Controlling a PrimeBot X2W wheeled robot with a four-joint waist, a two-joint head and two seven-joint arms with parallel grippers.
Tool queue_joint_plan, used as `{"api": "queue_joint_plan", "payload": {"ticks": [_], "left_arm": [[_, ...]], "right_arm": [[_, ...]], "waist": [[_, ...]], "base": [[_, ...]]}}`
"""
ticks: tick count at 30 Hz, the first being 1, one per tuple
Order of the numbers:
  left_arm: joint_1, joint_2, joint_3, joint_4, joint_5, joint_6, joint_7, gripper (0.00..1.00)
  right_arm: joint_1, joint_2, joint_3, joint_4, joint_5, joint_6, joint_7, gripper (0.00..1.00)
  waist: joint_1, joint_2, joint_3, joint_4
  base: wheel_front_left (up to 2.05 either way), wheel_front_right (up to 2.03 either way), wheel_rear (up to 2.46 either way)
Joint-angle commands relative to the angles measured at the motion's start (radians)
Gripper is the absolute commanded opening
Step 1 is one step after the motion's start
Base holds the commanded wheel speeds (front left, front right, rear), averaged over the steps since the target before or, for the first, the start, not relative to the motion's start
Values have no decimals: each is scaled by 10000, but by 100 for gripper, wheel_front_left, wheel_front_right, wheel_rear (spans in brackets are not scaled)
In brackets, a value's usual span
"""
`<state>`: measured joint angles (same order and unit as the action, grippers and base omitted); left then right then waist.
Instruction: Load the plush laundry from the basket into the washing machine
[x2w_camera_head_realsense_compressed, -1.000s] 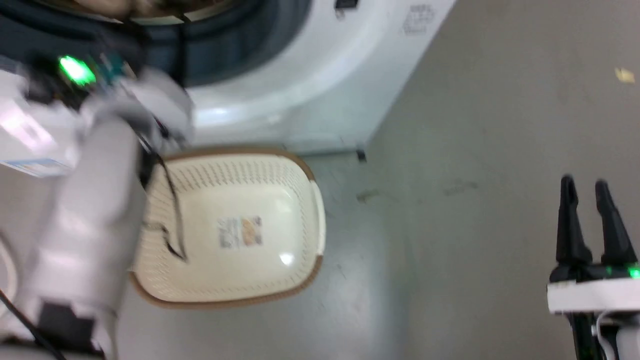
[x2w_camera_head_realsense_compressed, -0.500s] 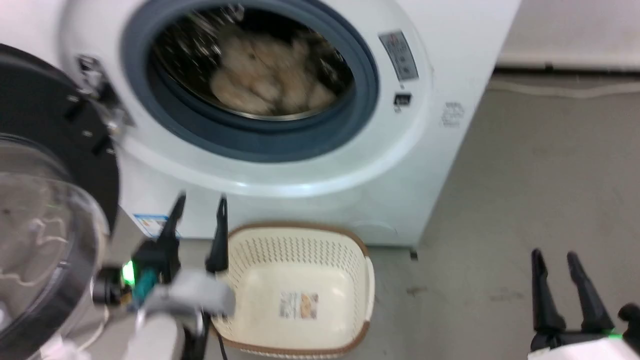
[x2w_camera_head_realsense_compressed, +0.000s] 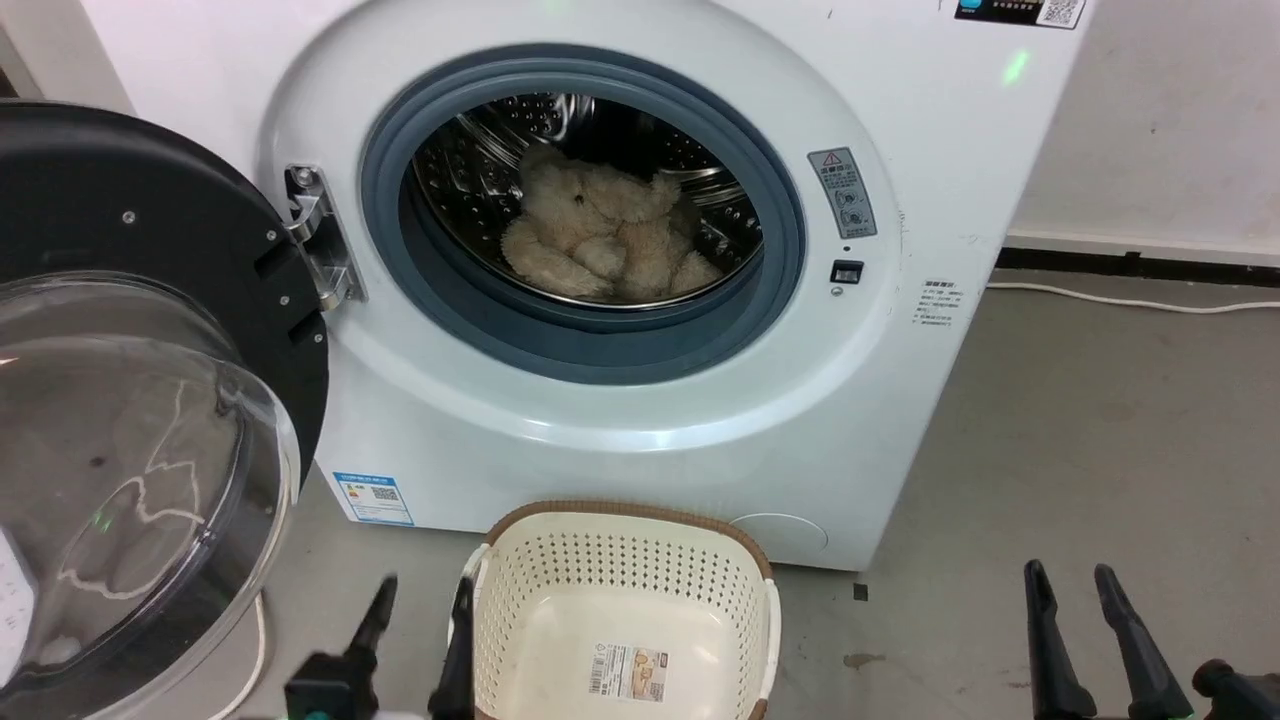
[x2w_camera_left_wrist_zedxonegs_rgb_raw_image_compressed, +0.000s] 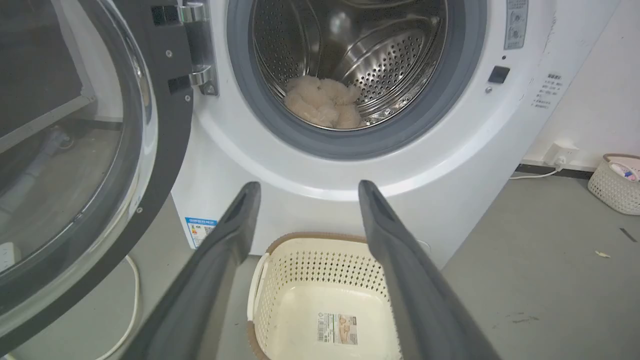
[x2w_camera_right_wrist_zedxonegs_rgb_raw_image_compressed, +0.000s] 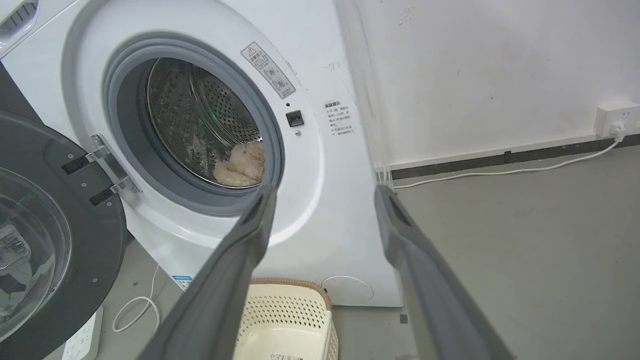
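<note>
Head camera has swung up over the last second, from looking down into the basket to facing the machine, so the whole scene has shifted in frame; most of that is camera, not objects. Left gripper (x2w_camera_head_realsense_compressed: 425, 600) now sits low by the basket's left rim, fingers spread wide, holding nothing. Right gripper (x2w_camera_head_realsense_compressed: 1070, 580) is well off to the right over bare floor, fingers likewise apart and empty. Fluffy cream-beige teddy bear (x2w_camera_head_realsense_compressed: 600, 235) lies at the bottom of the shiny perforated steel drum (x2w_camera_head_realsense_compressed: 480, 150) of the large white front-loading washing machine (x2w_camera_head_realsense_compressed: 620, 440), behind the grey rubber seal (x2w_camera_head_realsense_compressed: 590, 340). Small oval cream plastic basket with brown rim (x2w_camera_head_realsense_compressed: 620, 512) stands on the floor just before the machine; nothing in it but its label. Judgement: loading looks done. Risks: the black-framed clear round door (x2w_camera_head_realsense_compressed: 150, 430) hangs wide open close to the left arm, so a careless leftward swing could strike it; if it is shut, shaggy fur might catch at the seal, though how near the lip the bear lies I cannot tell. The basket blocks a straight drive-up. A looped white cord (x2w_camera_right_wrist_zedxonegs_rgb_raw_image_compressed: 135, 315) and power strip (x2w_camera_right_wrist_zedxonegs_rgb_raw_image_compressed: 82, 340) lie under the door; a second basket (x2w_camera_left_wrist_zedxonegs_rgb_raw_image_compressed: 615, 185) stands by the far wall.
</note>
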<state>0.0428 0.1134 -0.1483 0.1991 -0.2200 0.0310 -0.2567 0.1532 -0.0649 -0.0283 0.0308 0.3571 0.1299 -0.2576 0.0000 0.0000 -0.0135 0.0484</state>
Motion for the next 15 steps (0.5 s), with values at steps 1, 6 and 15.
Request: {"api": "queue_joint_plan", "payload": {"ticks": [1,6,15], "left_arm": [[124,67,-25,234,128,-33,-50,100],[32,47,31,458,365,-42,-51,100],[25,1,37,404,584,-161,16,0]], "right_arm": [[156,40,33,29,-101,8,-42,100],[130,68,-1,101,-506,8,-42,100],[17,60,-84,63,-728,0,10,0]], "waist": [[0,0,-18,15],[0,0,-40,74],[1,0,-26,127]], "base": [[0,0,0],[0,0,0],[0,0,0]]}}
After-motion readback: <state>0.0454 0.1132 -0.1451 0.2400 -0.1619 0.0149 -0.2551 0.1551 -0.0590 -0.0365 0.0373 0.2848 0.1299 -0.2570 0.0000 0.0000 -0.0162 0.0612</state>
